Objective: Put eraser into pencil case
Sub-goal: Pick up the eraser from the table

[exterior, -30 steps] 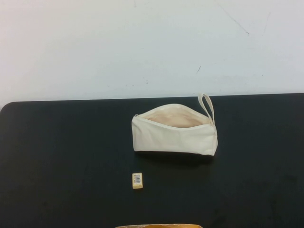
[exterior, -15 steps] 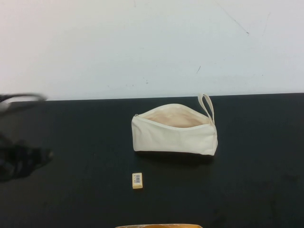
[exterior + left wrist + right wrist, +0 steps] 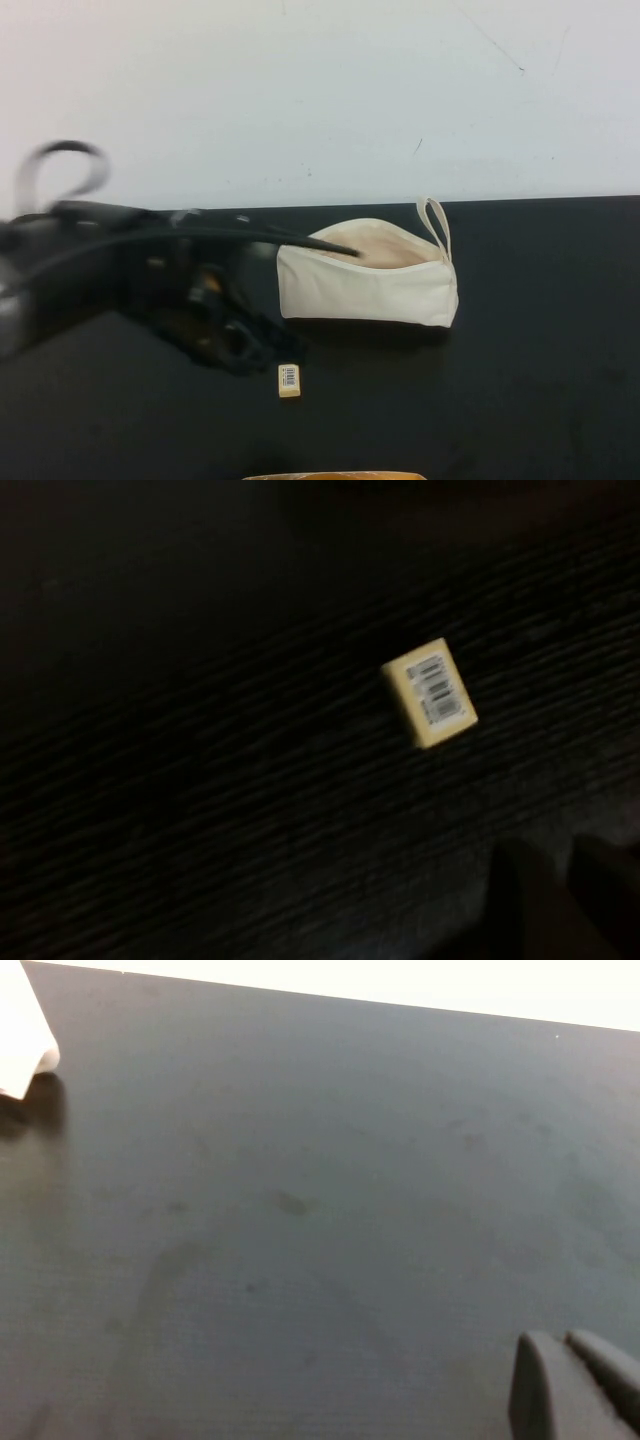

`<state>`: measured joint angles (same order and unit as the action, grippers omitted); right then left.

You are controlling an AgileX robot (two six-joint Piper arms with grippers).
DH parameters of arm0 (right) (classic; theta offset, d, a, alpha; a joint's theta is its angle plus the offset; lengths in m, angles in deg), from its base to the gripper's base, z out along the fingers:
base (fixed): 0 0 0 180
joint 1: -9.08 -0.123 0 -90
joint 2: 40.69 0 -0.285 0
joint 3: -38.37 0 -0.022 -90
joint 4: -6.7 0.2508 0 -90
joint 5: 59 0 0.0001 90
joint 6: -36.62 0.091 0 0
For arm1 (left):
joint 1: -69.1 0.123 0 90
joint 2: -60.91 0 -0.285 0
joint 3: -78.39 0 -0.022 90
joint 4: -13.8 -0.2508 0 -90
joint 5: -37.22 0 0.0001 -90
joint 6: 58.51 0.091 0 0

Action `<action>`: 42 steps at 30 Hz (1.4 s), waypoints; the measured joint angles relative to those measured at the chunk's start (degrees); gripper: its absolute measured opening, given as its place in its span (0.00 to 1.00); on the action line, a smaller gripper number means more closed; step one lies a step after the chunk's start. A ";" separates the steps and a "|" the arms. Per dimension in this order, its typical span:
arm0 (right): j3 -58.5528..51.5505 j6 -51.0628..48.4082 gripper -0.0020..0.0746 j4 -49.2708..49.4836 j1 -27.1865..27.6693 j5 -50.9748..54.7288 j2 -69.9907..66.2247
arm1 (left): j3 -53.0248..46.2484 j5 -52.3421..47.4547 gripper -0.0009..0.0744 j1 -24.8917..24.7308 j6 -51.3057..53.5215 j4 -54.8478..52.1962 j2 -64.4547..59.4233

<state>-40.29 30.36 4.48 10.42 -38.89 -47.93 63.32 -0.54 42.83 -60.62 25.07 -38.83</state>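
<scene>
The eraser (image 3: 289, 380), a small cream-yellow block with a barcode label, lies on the black mat in front of the pencil case (image 3: 368, 278). The case is a cream-white zip pouch, open at the top, with beige lining and a loop strap at its right end. My left gripper (image 3: 250, 345) is blurred and sits just left of the eraser, apart from it. In the left wrist view the eraser (image 3: 430, 692) lies ahead of the slightly open left gripper (image 3: 568, 870). My right gripper (image 3: 562, 1345) is shut and empty over bare mat; a corner of the case (image 3: 22, 1035) shows there.
The black mat (image 3: 540, 380) covers the table up to the white wall behind it. A thin dark cable (image 3: 250, 236) from the left arm crosses in front of the case's left end. A tan edge (image 3: 335, 476) shows at the bottom of the high view.
My left arm has swept in from the left edge toward the middle and now reaches just left of the eraser. The eraser and pencil case have not moved.
</scene>
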 joint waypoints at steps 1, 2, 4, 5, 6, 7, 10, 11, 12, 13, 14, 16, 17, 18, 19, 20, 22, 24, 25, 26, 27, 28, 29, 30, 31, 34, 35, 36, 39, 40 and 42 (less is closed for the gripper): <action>0.00 0.00 0.02 0.00 0.00 0.00 0.00 | 0.96 0.02 0.17 -0.84 -1.17 -1.12 -1.24; 0.00 0.00 0.02 0.00 0.00 0.00 0.00 | 1.75 0.02 0.24 -1.71 -2.22 -2.17 -2.76; 0.00 0.00 0.02 0.00 0.00 0.00 0.00 | 2.98 0.02 0.38 -2.40 -3.53 -3.22 -5.54; 0.00 0.00 0.02 0.00 0.00 0.00 0.00 | 3.65 -0.08 0.46 -2.57 -4.05 -3.63 -6.83; 0.00 0.00 0.02 0.00 0.00 0.00 0.00 | 4.39 -0.02 0.52 -2.66 -4.32 -3.90 -8.11; 0.00 0.00 0.02 0.00 0.00 0.00 0.00 | 5.02 -0.12 0.56 -2.66 -4.63 -4.24 -9.12; 0.00 0.00 0.02 0.00 0.00 0.00 0.00 | 7.58 -0.25 0.61 -2.66 -5.11 -5.14 -12.48; 0.00 0.00 0.02 0.00 0.00 0.00 0.00 | 8.49 -0.37 0.61 -2.66 -5.11 -5.38 -13.70; 0.00 0.00 0.02 0.00 0.00 0.00 0.00 | 9.41 -0.48 0.60 -2.66 -5.24 -5.62 -14.95; 0.00 0.00 0.02 0.00 0.00 0.00 0.00 | 10.12 -0.48 0.60 -2.66 -5.24 -5.78 -16.24; 0.00 -0.27 0.02 0.00 0.00 0.00 0.00 | 11.06 -0.78 0.58 -2.66 -5.24 -6.03 -17.53; 0.00 -0.66 0.02 0.00 0.00 0.00 0.00 | 13.03 -1.76 0.56 -2.66 -5.24 -6.28 -20.08; 0.00 -0.65 0.02 0.00 0.00 0.00 0.00 | 13.85 -2.18 0.55 -2.66 -5.24 -6.41 -20.82; 0.00 -0.65 0.02 0.00 0.00 0.00 0.00 | 14.85 -3.08 0.54 -2.66 -5.24 -6.58 -22.15; 0.00 -0.65 0.02 0.00 0.00 0.00 0.00 | 15.77 -3.77 0.53 -2.66 -5.24 -6.66 -23.15; 0.00 -0.68 0.02 0.00 0.00 0.00 0.00 | 16.59 -4.41 0.52 -2.66 -5.24 -6.76 -23.87; 0.00 -0.78 0.02 0.00 0.00 0.00 0.00 | 17.91 -5.90 0.50 -2.66 -5.26 -6.95 -25.07; 0.00 -0.78 0.02 0.00 0.00 0.00 0.00 | 19.02 -7.17 0.46 -2.66 -5.26 -7.10 -25.64; 0.00 -0.78 0.02 0.00 0.00 0.00 0.00 | 19.28 -7.55 0.43 -2.66 -5.26 -7.20 -25.75; 0.00 -0.78 0.02 0.00 0.00 0.00 0.00 | 19.49 -7.85 0.41 -2.66 -5.26 -7.44 -25.81; 0.00 -0.78 0.02 0.00 0.00 0.00 0.00 | 19.90 -8.51 0.34 -2.66 -5.26 -7.72 -26.03; 0.00 -0.78 0.02 0.00 0.00 0.00 0.00 | 20.15 -9.17 0.28 -2.66 -5.26 -7.80 -26.14; 0.00 -0.78 0.02 0.00 0.00 0.00 0.00 | 20.58 -9.51 0.26 -2.66 -5.26 -7.93 -26.12; 0.00 -0.78 0.02 0.00 0.00 0.00 0.00 | 20.97 -9.97 0.26 -2.66 -5.26 -8.03 -26.12; 0.00 -0.78 0.02 0.00 0.00 0.00 0.00 | 21.34 -10.24 0.26 -2.66 -5.26 -8.13 -26.12; 0.00 -0.78 0.02 0.00 0.00 0.00 0.00 | 22.41 -11.68 0.26 -2.66 -5.26 -8.14 -25.88; 0.00 -0.78 0.02 0.00 0.00 0.00 0.00 | 22.81 -12.77 0.26 -2.66 -5.26 -8.14 -25.55; 0.00 -0.78 0.02 0.00 0.00 0.00 0.00 | 23.30 -14.23 0.26 -2.66 -5.10 -8.14 -24.87; 0.00 -0.78 0.02 0.00 0.00 0.00 0.00 | 24.14 -18.97 0.26 -2.66 -1.90 -6.75 -22.03; 0.00 -0.78 0.02 0.00 0.00 0.00 0.00 | 24.27 -20.00 0.26 -2.66 -0.60 -5.87 -20.55; 0.00 -0.78 0.02 0.00 0.00 0.00 0.00 | 24.27 -20.50 0.26 -2.66 1.37 -3.98 -17.29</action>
<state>-40.29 29.58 4.48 10.42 -38.89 -47.93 87.59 -21.04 40.17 -59.25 21.10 -56.12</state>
